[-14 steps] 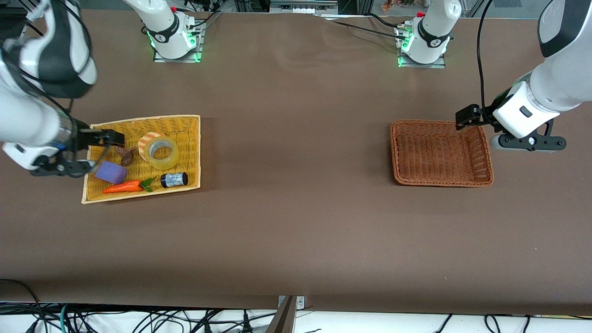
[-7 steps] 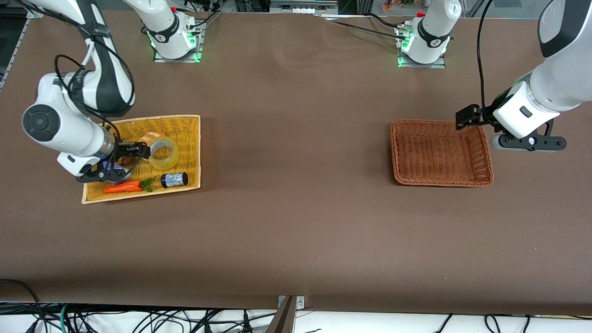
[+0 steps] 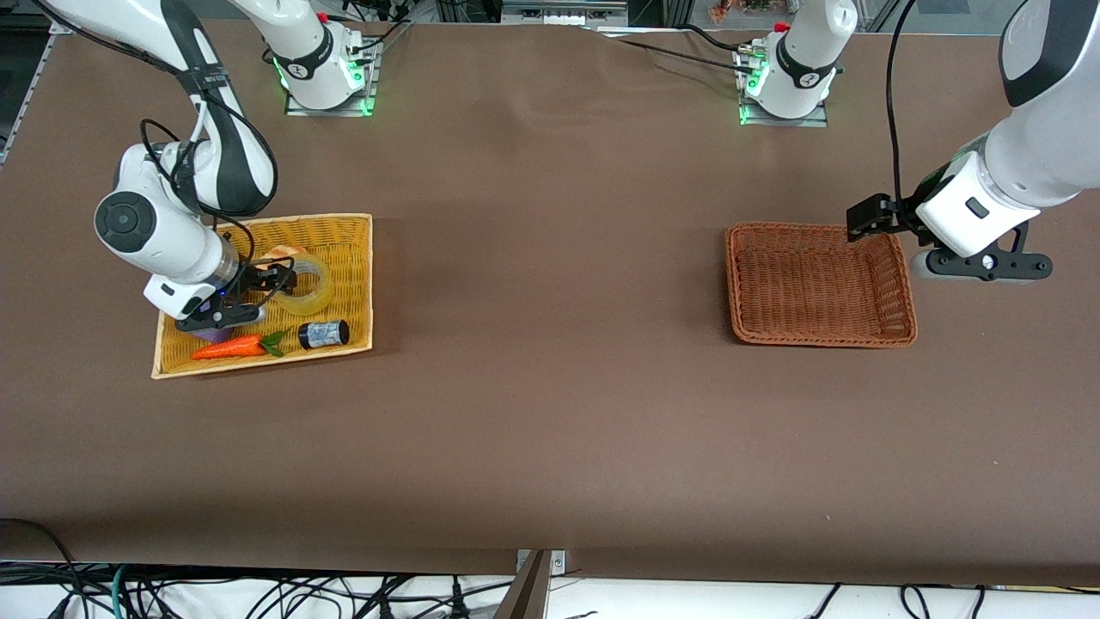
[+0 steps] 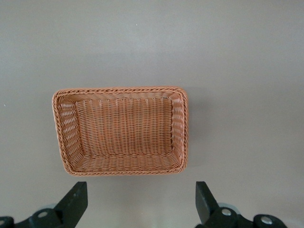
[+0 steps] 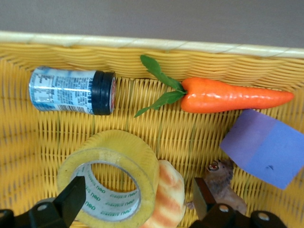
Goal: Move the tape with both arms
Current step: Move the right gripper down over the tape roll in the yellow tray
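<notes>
While the brown table [image 3: 550,387] fills my front view, I see the right arm [image 3: 163,232] bent down over the yellow basket [image 3: 354,258] at its own end, and the left arm [image 3: 1023,163] waiting over at the other end. The left gripper [image 3: 864,217] hangs above the edge of the brown basket [image 3: 821,335], fingers [image 4: 73,202] spread wide with nothing between them; its wrist camera looks straight down into that basket.

Now the yellow basket: the right gripper [image 3: 277,277] sits low over the tape [image 3: 309,284], fingers [image 5: 71,199] apart, straddling the roll and the thing next to it, not clamped on anything.

The tape [image 5: 111,178] lies flat in the basket, touching an orange-striped crescent toy [image 5: 166,197]. Beside those I have a purple block [image 5: 263,147] and a small brown figure [image 5: 223,183] just beside it. Nearer the front camera lie a toy carrot [image 3: 230,346] and a black-capped cylinder [image 3: 324,334], side by side along the basket's rim.
</notes>
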Action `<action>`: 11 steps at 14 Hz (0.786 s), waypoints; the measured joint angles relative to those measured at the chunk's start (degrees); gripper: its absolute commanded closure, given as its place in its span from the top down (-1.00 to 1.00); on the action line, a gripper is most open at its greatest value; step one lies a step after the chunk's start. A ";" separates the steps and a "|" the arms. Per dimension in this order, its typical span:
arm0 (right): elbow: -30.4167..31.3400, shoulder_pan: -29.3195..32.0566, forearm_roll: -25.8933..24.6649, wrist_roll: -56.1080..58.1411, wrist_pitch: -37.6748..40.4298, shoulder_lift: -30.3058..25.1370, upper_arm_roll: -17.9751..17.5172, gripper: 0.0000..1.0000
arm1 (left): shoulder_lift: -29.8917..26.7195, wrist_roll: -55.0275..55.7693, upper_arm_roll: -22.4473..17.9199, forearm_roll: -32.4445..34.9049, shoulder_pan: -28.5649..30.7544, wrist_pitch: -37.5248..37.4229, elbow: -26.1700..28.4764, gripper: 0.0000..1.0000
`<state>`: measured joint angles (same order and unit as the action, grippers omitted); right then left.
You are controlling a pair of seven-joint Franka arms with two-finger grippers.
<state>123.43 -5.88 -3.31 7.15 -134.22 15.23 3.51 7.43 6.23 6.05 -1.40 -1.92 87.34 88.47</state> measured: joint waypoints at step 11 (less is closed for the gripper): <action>5.64 0.35 -0.02 3.09 -10.51 1.70 1.05 1.00 | 0.00 0.00 0.00 0.00 0.00 0.00 0.00 1.00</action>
<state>129.07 -5.54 -3.33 10.24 -144.72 16.94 4.56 7.43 6.23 6.06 -1.40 -1.92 87.34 88.47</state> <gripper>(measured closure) 0.000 0.000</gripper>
